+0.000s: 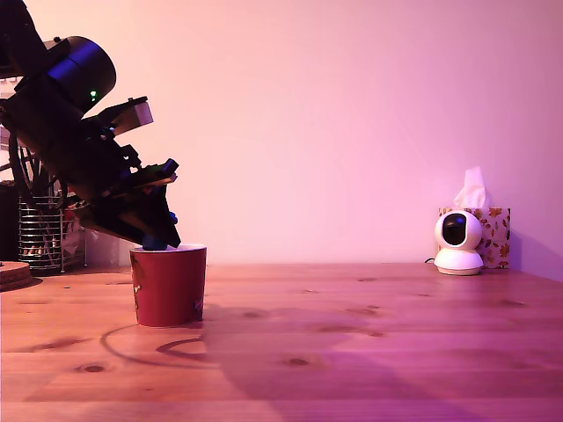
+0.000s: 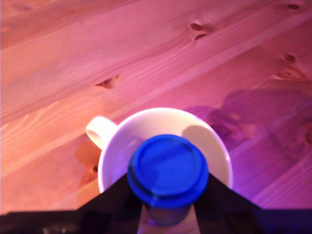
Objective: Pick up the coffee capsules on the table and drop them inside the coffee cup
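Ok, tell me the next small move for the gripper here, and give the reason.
Probably open the jaws. In the wrist view the gripper holds the blue capsule directly above the red cup's pale opening, and the exterior view shows it right at the rim, so releasing should drop it inside.

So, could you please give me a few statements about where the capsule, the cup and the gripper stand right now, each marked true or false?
1. The gripper holds a blue capsule. True.
2. The blue capsule lies on the wooden table beside the cup. False: it is held over the open mouth of the red cup.
3. The red cup stands upright on the table. True.
4. The cup is white inside and has a handle. True, as the wrist view shows.
5. The tissue box stands right next to the cup. False: it is far off at the exterior view's right, behind a small white camera.
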Tool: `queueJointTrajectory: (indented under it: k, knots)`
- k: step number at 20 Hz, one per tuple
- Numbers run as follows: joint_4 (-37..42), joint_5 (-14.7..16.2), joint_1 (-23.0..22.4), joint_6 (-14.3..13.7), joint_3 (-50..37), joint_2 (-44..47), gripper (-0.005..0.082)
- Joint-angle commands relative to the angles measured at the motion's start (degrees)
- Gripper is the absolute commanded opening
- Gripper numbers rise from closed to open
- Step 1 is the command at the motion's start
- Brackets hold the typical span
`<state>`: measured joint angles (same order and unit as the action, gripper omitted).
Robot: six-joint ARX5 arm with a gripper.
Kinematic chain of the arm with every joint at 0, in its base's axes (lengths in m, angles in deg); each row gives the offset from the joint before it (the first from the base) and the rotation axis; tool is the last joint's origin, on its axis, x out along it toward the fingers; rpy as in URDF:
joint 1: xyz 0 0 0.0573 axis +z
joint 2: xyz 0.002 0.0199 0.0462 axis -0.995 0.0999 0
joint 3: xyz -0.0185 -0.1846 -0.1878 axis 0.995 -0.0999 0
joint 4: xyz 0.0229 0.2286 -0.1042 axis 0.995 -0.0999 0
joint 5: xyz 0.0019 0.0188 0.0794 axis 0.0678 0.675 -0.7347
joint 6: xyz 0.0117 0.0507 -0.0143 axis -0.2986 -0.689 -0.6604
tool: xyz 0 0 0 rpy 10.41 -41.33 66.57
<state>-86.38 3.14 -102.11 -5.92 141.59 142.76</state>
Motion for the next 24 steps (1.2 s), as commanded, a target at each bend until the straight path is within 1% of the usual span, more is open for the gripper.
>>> queueJointTrajectory:
  k: [1, 3, 4, 7, 8, 17, 19, 21, 24]
  knots:
    - [1.4, -0.2, -0.6, -0.1, 0.9, 0.9, 0.0287]
    - [2.5, -0.1, -1.0, -0.1, 0.9, 0.9, 0.0443]
    - [2.6, -0.1, -1.2, -0.1, 0.9, 0.9, 0.0485]
    - [2.2, -0.2, -1.4, -0.3, 0.9, 0.9, 0.0568]
    - [2.2, -0.2, -1.4, -0.3, 0.9, 0.9, 0.0575]
    - [2.1, -0.3, -1.4, -0.4, 0.9, 0.8, 0.0573]
    - [2.0, -0.3, -1.5, -0.5, 0.9, 0.8, 0.0555]
    - [1.3, -0.3, -1.4, -0.5, 0.9, 0.8, 0.0478]
    - [0.0, -0.1, -1.4, -0.5, 0.9, 0.4, 0.0308]
